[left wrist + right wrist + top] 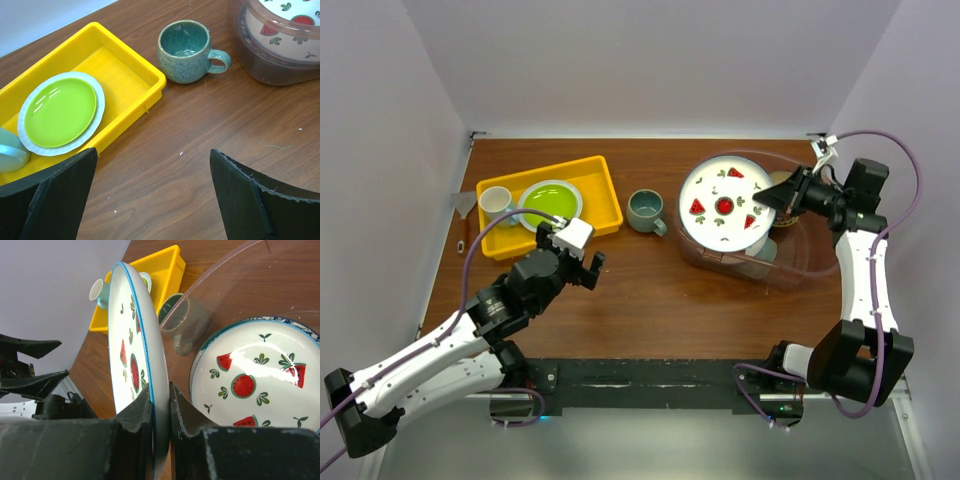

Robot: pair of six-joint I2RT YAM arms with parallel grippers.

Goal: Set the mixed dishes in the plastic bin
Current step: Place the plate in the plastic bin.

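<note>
My right gripper (768,200) is shut on the rim of a white plate with red watermelon marks (723,205), which hangs above the plastic bin (802,268). In the right wrist view the held plate (131,335) runs edge-on between the fingers (187,412). Below it, a second watermelon plate (250,385) lies flat inside the bin (235,285). A grey-green mug (645,210) stands upright on the table, left of the bin. My left gripper (582,255) is open over bare wood, nearer than the mug (186,49), with nothing between its fingers (250,195).
A shallow yellow tray (605,195) at the back left holds a lime-green plate (550,203) on a white one and a pale cup (496,201). A small scraper-like tool (466,212) lies left of the tray. White walls enclose the table on three sides.
</note>
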